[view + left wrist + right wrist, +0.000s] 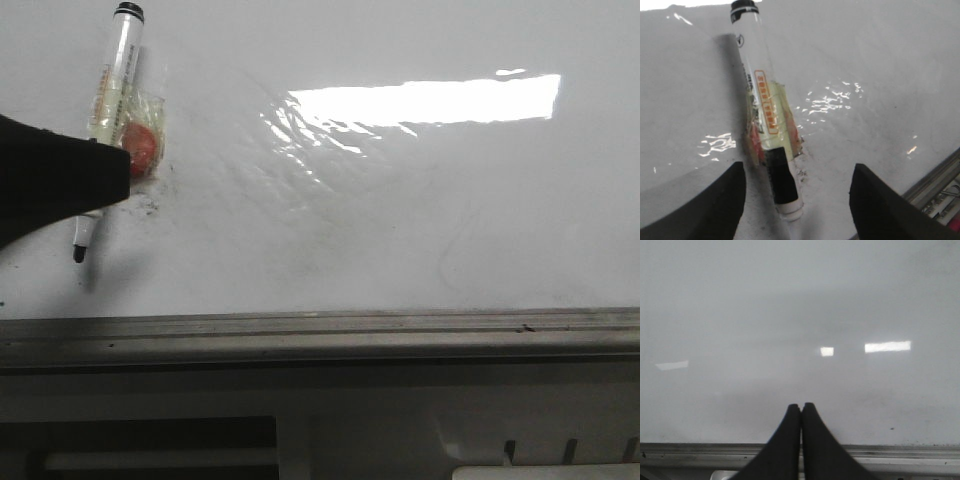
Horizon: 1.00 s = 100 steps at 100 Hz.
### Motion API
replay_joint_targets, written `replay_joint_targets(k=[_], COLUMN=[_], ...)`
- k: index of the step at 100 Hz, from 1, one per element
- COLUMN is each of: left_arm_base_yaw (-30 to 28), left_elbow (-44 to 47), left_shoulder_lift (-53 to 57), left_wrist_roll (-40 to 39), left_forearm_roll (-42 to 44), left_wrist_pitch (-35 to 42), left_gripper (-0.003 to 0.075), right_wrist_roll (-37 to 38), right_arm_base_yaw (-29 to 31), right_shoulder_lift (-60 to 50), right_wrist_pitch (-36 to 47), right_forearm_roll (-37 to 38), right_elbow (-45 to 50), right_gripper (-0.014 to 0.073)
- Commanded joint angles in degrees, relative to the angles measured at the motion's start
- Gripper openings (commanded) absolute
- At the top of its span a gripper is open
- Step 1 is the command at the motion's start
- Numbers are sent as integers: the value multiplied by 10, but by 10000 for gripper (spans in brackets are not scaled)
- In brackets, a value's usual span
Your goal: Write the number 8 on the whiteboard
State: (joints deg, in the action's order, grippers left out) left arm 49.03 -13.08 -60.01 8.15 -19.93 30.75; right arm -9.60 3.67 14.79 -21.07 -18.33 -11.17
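The whiteboard (420,230) lies flat, glossy, with faint grey smudges and glare; no number 8 shows on it. A white marker (113,85) with a black end, orange label and clear tape lies on it at the far left, uncapped tip (78,254) toward the grey rim (320,330). My left gripper (112,176) hangs over its lower half. In the left wrist view, the marker (765,100) lies between the fingers of the open left gripper (797,200), which do not touch it. My right gripper (801,407) is shut and empty above the board near the rim.
A red-orange lump (140,145) is taped to the marker's side. Small black specks (150,205) mark the board beside it. Beyond the rim at the front is a lower white surface (400,420) with a dark slot.
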Motion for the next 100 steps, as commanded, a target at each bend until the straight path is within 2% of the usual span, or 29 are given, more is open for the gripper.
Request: replay_joint_targets(k=[1,11,23,47,67,81,100], left_arm_base_yaw=[7,7,7,7,7,7,7], left_elbow=[-18,-18,-18,-18,-18,-18,-39], left_shoulder_lift=[-21,-35,-43,-48,-48,-48,-47], left_wrist_roll=[-2,-2,-2,-2,-2,-2,-2], left_forearm_roll=[-23,-77,-83,-80,-70,4,77], left_wrist_pitch=[83,102,103,81,80,73,40], left_gripper=[420,409,325,-20,-20,-20,-20], right_wrist_roll=[-3,-3,-3,-3,-4,-4,-32], right_arm_base_yaw=[-7,-17,-32,-60,-136,-211,-275], right_shoulder_lift=[11,11,11,11,11,11,44], right_wrist_pitch=[49,49,55,37,31,16,-7], right_forearm_roll=[-5,-5,-5,-5,17,24,24], right_elbow=[-14,-14,-14,-14,-16,-25,-48], right_gripper=[-63,-63,-63,-63,-63,-63,-63])
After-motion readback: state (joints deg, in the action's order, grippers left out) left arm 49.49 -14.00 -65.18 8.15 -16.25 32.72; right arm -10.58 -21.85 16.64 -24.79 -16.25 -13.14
